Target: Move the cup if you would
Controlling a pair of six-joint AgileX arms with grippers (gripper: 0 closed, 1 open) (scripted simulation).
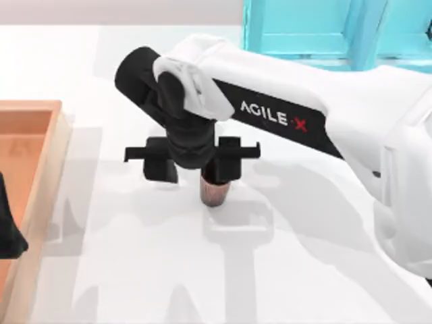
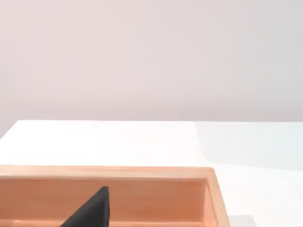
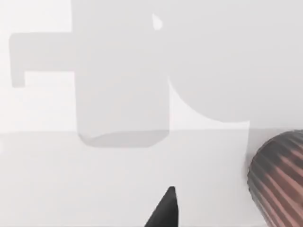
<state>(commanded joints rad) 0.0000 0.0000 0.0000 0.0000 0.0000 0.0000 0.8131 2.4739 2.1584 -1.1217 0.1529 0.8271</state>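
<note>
At the near left edge of the white table [image 1: 135, 270], the left gripper [image 1: 10, 233] sits parked over a wooden tray [image 1: 40, 196], its jaws impossible to judge. Toward the table's middle, the reddish-brown ribbed cup [image 1: 214, 191] stands upright just under the right-hand finger of the right gripper [image 1: 196, 174]; the jaws are spread and not gripping it. Beyond, a turquoise frame [image 1: 337, 30] rises behind the table's far edge.

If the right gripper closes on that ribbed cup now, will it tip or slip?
Likely stiff, so the cup should not deform. Its ribbed sides probably aid grip. It looks small and narrow, so an off-centre touch from the right gripper could tip it.
</note>
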